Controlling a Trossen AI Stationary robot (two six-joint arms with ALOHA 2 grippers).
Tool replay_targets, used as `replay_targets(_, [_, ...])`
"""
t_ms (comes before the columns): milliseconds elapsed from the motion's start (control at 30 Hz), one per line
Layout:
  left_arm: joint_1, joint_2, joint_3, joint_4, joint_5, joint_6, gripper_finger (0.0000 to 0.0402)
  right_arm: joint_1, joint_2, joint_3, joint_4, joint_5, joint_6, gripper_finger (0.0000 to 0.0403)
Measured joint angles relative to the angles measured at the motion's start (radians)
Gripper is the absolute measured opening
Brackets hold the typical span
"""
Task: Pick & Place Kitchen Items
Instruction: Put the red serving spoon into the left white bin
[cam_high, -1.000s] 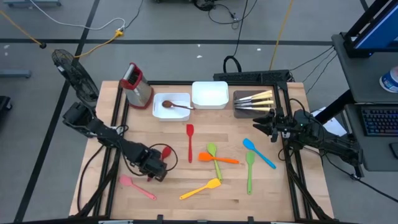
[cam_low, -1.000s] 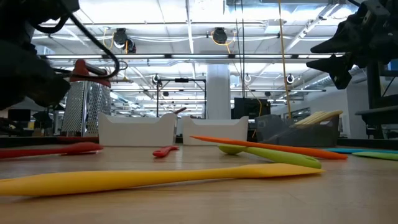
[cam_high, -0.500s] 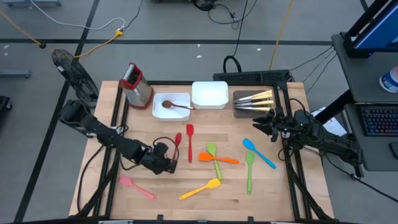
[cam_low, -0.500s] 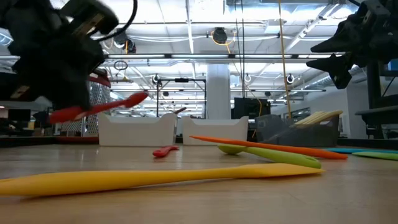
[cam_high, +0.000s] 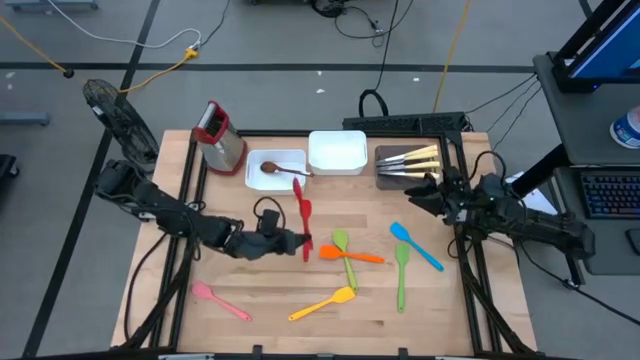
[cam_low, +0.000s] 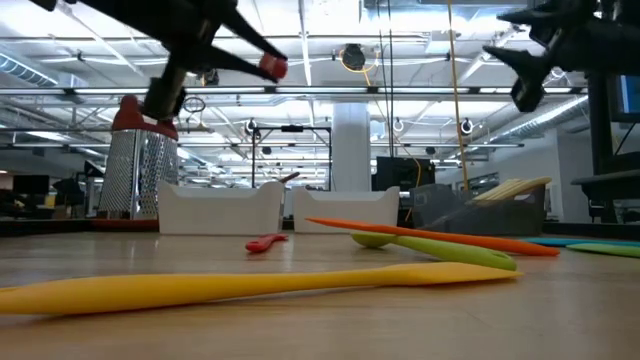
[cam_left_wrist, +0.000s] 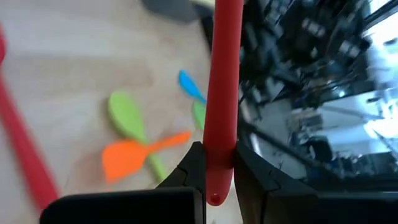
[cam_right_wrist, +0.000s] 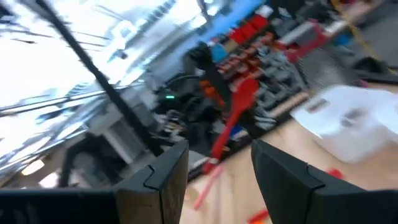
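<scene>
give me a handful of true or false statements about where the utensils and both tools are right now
1. The left tool grips a red utensil by its handle. True.
2. The right tool holds a blue spoon. False: it is open and empty; the blue spoon lies on the table.
3. A brown spoon rests in the white tray. True.
4. The pink spatula lies in the dark tray. False: it lies on the table near the front left.
5. The orange spatula crosses a green utensil. True.
</scene>
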Motion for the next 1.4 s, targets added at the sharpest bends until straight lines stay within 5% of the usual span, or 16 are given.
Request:
replay_targets(467, [0.1,-0.001,0.0,0.228,-0.042,0.239,0.0038,0.161,0.504,0.039,0.459,0.046,-0.088,0.0171])
replay_targets(933, [0.157,-0.002,0.001,0.356,-0.042,0.465,0.0038,0.238,0.891,0.472,0.181,0.147,-0.562,0.0172])
replay_targets(1133, [0.158,-0.002,0.001,0.354,-0.036,0.497,0.0038,0.232,0.996,0.601,0.158,0.147,-0.545,0.0183])
replay_targets(1400, [0.142,-0.002,0.001,0.355,-0.031,0.553,0.0038,0.212,1.115,0.737,0.103,0.143,-0.528,0.026])
